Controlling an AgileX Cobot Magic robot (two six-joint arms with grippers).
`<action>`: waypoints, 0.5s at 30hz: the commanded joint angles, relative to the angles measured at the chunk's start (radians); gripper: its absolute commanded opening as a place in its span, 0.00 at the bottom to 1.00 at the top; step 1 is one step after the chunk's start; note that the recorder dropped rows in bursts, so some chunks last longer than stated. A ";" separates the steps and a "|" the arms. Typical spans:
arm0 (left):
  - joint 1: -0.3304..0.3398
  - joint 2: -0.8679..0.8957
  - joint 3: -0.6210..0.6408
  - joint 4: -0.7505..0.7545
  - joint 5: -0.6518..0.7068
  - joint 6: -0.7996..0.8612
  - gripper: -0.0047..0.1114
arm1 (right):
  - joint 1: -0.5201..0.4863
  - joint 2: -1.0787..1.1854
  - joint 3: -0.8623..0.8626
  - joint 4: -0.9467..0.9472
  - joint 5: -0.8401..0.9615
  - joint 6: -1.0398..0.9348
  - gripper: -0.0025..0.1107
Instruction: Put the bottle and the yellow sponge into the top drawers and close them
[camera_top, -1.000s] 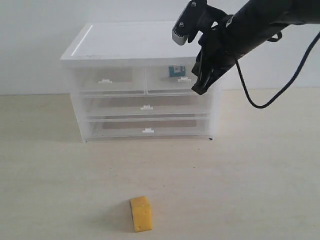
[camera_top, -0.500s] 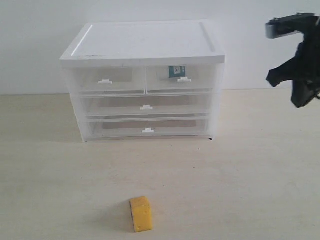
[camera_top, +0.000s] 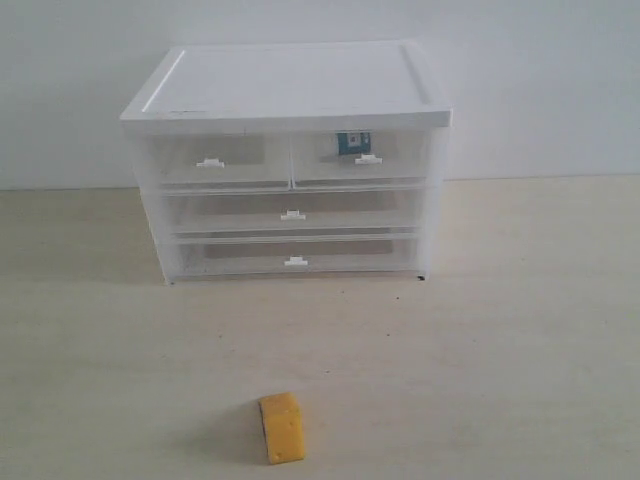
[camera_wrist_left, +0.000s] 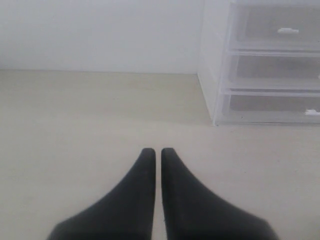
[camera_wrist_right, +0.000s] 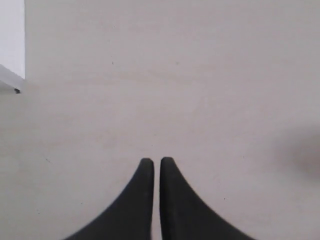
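The yellow sponge (camera_top: 282, 428) lies on the table near the front edge. The bottle (camera_top: 353, 143) shows through the front of the right top drawer (camera_top: 365, 160), which is pushed in. The left top drawer (camera_top: 212, 161) is also pushed in and looks empty. Neither arm appears in the exterior view. My left gripper (camera_wrist_left: 158, 152) is shut with nothing in it, low over bare table beside the cabinet's left side. My right gripper (camera_wrist_right: 153, 161) is shut and holds nothing, over bare table with a cabinet corner (camera_wrist_right: 12, 70) at the frame's edge.
The white drawer cabinet (camera_top: 285, 90) stands at the back of the table against a pale wall. Below the top drawers are two full-width drawers (camera_top: 292, 213), both pushed in. The table surface (camera_top: 500, 350) spreads in front and to both sides.
The right arm pulled away from the right top drawer's front, swung to the right, and left the exterior view. The sponge and drawers have not moved.
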 joint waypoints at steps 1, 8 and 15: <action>0.003 -0.003 0.004 -0.010 -0.005 0.003 0.08 | -0.007 -0.151 0.085 -0.006 -0.064 -0.042 0.02; 0.003 -0.003 0.004 -0.010 -0.005 0.003 0.08 | -0.007 -0.402 0.269 0.017 -0.301 -0.042 0.02; 0.003 -0.003 0.004 -0.010 -0.005 0.003 0.08 | -0.007 -0.570 0.424 0.017 -0.345 -0.042 0.02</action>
